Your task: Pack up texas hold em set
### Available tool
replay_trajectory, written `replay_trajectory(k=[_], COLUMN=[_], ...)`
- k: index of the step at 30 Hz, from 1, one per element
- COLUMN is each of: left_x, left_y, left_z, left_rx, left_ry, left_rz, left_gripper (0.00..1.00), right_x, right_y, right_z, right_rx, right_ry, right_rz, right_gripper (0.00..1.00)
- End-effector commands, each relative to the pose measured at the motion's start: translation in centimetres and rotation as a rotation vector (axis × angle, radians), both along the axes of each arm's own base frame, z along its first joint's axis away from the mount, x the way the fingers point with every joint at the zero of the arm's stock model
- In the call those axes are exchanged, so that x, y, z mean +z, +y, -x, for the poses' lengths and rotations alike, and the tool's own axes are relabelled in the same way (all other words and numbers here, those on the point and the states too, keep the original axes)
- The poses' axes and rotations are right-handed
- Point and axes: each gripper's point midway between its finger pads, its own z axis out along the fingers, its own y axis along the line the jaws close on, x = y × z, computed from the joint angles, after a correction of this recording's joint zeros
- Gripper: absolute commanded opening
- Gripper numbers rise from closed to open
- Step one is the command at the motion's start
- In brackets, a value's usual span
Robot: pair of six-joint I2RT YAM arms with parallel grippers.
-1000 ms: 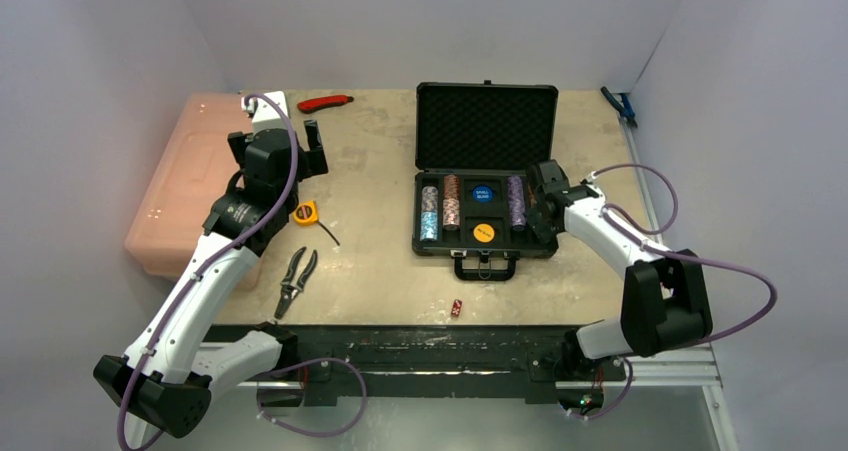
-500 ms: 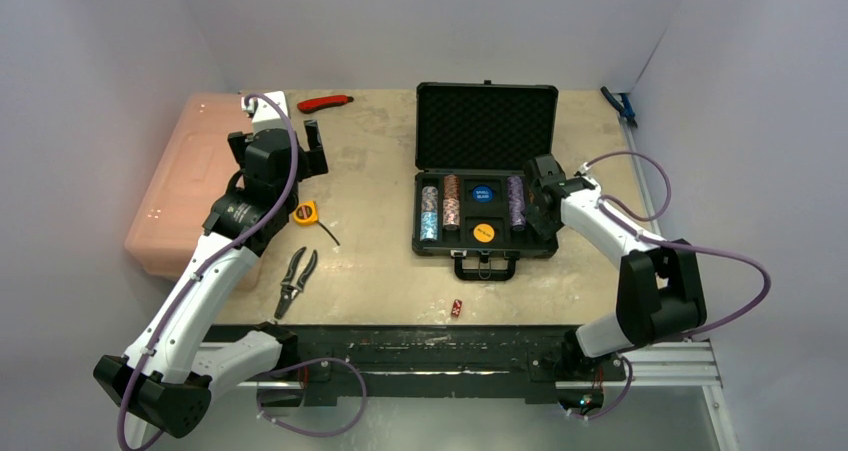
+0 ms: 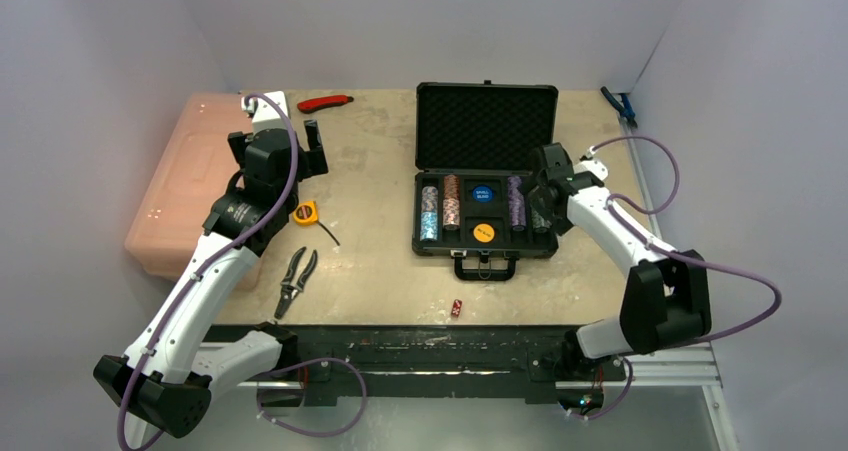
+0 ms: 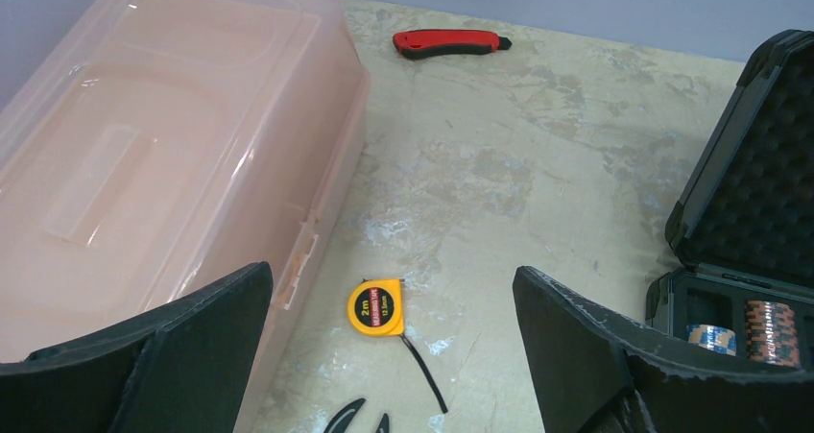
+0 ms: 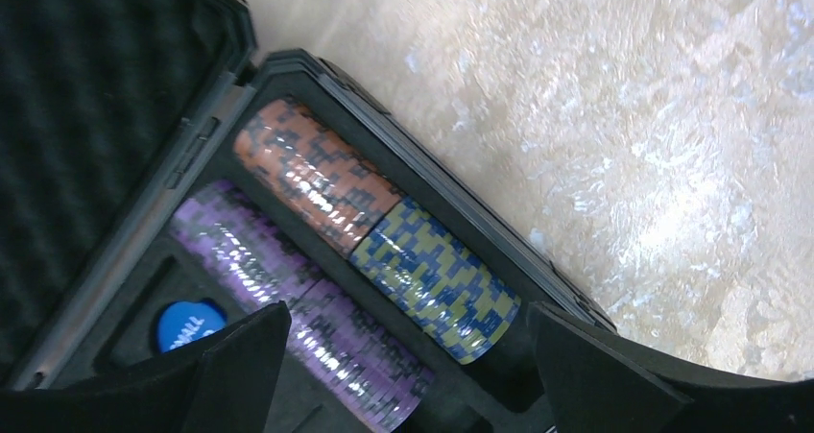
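The black hard case [image 3: 485, 126] lies open at mid-table [image 3: 380, 261], egg-crate foam in its lid. In its rightmost slot, glossy speckled chips [image 5: 374, 231], orange then blue, lie on edge beside a purple row [image 5: 278, 260]. My right gripper [image 5: 408, 361] hangs over them, spread wide and empty; I judge that row seated. My left gripper [image 4: 394, 342] is released too. A red die [image 3: 456, 308] lies near the front edge: a small hard cube, likely next, needing a narrow pinch.

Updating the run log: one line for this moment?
left gripper open by pink box | right gripper open over chips in open case | die on table
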Motion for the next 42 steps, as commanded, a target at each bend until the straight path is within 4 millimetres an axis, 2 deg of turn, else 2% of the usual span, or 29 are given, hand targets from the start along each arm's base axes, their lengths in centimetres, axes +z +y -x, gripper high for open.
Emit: replay_trajectory(k=[1,9,13,16,19,21,23,27,29,37,42], left_x=[1.8,1.9,1.9,1.9,1.8,1.8,1.8,1.8,1.9,2.0,2.1], left_y=[0.1,0.0,0.0,-0.1,-0.1,-0.2,-0.2,-0.2,-0.2,-0.2,-0.2], left_z=[-0.1,-0.1,0.0,0.0,0.0,0.0,0.0,0.0,0.0,0.1,0.1], left_rx=[-0.004,-0.011,-0.014,-0.017,-0.02,-0.021,-0.023,-0.022,-0.023,-0.029,-0.029], left_ry=[-0.043,-0.045,-0.045,-0.043,-0.042,-0.041,-0.041,-0.041,-0.041,-0.043,-0.044], left_rz=[0.001,0.007,0.01,0.011,0.012,0.012,0.013,0.014,0.013,0.017,0.017], left_gripper=[0.97,0.97,0.97,0.97,0.97,0.97,0.97,0.97,0.97,0.97,0.96], right_x=[4.6,7.0,6.9,5.9,5.0,5.1,5.8,7.6,7.7,6.6,5.5], right_y=[-0.8,-0.4,-0.7,-0.3,-0.2,0.8,2.7,4.6,5.1,7.5,9.0], right_z=[-1.3,-0.6,-0.1,0.3,1.4,1.7,2.3,3.8,4.6,7.7,9.4], right_rx=[0.013,0.116,0.152,0.244,0.318,0.406,0.526,0.645,0.672,0.786,0.856], right_ry=[-0.105,-0.1,-0.045,0.001,0.029,-0.008,-0.072,-0.171,-0.176,-0.163,-0.12], right_rz=[0.043,0.052,0.087,0.108,0.118,0.09,0.024,-0.048,-0.079,-0.184,-0.134], right_gripper=[0.99,0.99,0.96,0.84,0.84,0.84,0.98,0.99,0.99,0.99,0.99])
